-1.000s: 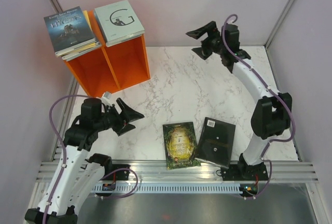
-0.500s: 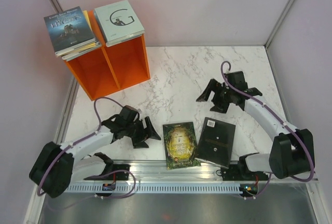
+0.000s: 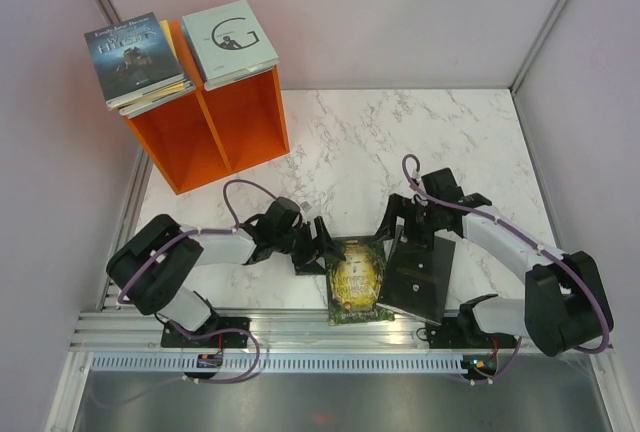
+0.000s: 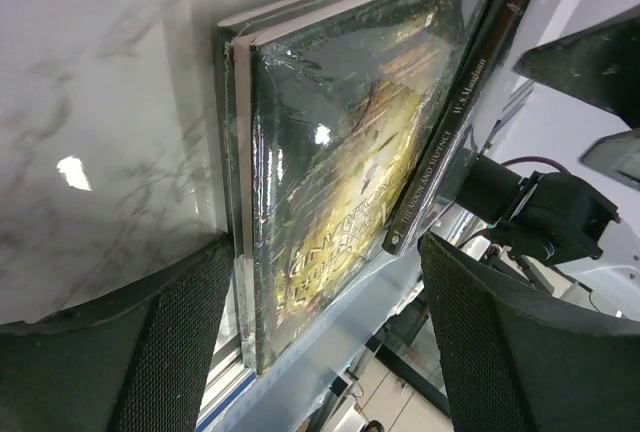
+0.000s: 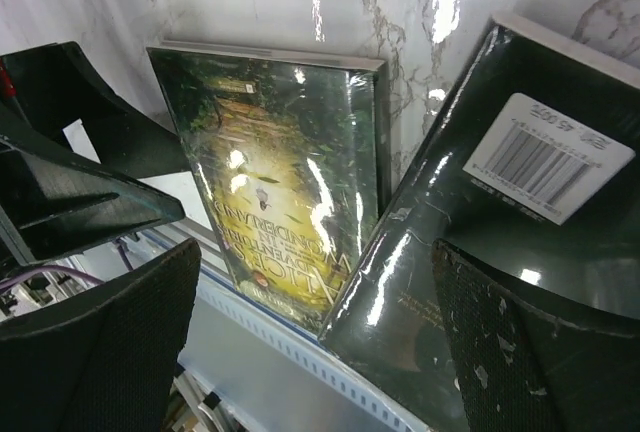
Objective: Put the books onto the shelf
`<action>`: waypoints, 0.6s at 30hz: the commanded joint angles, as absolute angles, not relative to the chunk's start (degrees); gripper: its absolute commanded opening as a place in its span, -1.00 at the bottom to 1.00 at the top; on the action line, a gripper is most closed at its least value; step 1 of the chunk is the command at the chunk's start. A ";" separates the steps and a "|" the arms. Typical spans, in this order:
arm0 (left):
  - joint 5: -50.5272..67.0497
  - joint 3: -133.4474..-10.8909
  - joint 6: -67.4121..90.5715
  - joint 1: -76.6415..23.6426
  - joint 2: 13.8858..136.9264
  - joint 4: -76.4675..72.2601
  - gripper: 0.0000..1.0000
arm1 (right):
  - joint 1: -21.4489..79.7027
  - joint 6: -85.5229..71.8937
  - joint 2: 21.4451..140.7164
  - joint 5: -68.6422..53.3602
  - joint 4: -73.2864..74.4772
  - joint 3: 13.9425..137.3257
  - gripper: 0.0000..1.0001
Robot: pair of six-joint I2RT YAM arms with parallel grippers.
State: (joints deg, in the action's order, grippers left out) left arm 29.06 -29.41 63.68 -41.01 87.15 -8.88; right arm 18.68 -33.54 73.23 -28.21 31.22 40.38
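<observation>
Approaching for a pick, judging from the poses. Left gripper (image 3: 318, 247): jaws wide, empty, low at the left edge of the green-gold book (image 3: 355, 280). Right gripper (image 3: 398, 227): jaws wide, empty, at the far-left corner of the black book (image 3: 418, 282). Next, probably: prying up and pinching a long edge, then carrying far left to the orange shelf (image 3: 240, 122). Glossy green-gold cover, flat by the near table (image 3: 400, 142) edge. Black, barcode-stickered book touching its right side, seemingly tilted onto it. Dark blue book (image 3: 133, 49) and pale grey book (image 3: 232, 37) already atop the shelf.
</observation>
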 commanded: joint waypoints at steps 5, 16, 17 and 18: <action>19.95 -25.49 66.09 -44.38 96.41 -12.38 0.61 | 22.67 -31.64 77.78 -28.48 23.74 35.16 0.96; 24.35 -22.94 72.42 -45.70 97.74 -29.96 0.26 | 24.35 -31.20 86.39 -29.09 14.94 27.16 0.96; 24.52 -22.94 72.51 -45.96 97.73 -30.58 0.17 | 24.43 -31.29 86.57 -29.18 14.85 27.25 0.96; 24.87 -22.94 72.68 -46.14 97.56 -31.37 -0.15 | 24.43 -31.29 86.40 -29.09 14.85 27.51 0.96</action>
